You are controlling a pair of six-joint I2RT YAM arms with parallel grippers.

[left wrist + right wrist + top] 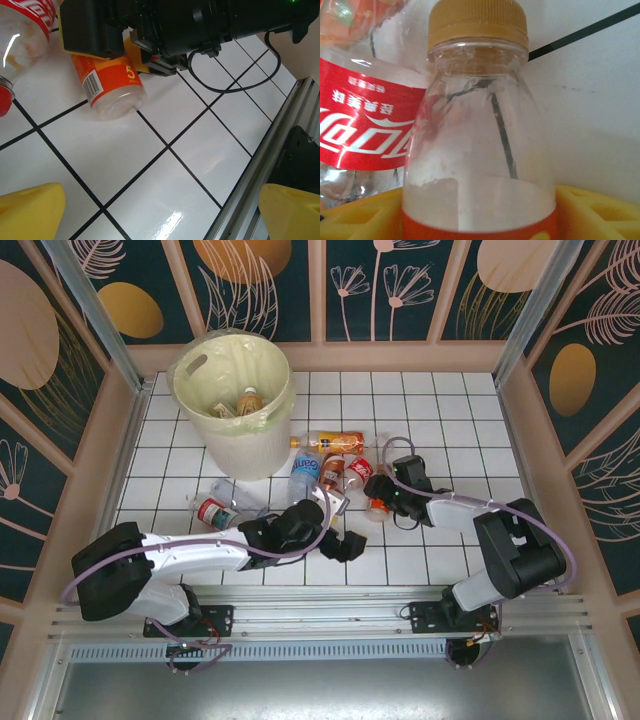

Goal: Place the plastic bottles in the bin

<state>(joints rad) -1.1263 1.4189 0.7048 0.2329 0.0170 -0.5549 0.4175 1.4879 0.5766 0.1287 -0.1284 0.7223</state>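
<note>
White tiles ruled with black lines cover the tabletop (440,420), boxed in by dark floral panels (400,285). At far left the bin (200,400) stands upright with its liner folded over the rim. A couple of bottles (247,400) lie at its bottom, so part of the job looks done. Just in front of it a red-labelled bottle (214,512) lies on its side, apart from the rest. Near the middle, the left end effector (345,545) hangs well above bare tiles. Its yellow pads (30,210) are spread wide with nothing between them; it is released, and seemingly parked clear while its partner works. Beyond it, to the right of the bin, the loose cluster (330,465) lies flat on the tiles, orange, blue, brown and red labels side by side. At the cluster's right edge the right end effector (380,498) straddles the orange-labelled bottle (112,85), which lies just beside a Coca-Cola bottle (365,125). Its fingertips (600,210) flank the body at the label, below the shoulder. That is likely because the straight-sided part offers a steadier hold than the tapering neck. They sit very close to the plastic, but I cannot tell whether they press it yet. This bottle is well apart from the bin, and carrying it there would mean a lift over the cluster.
</note>
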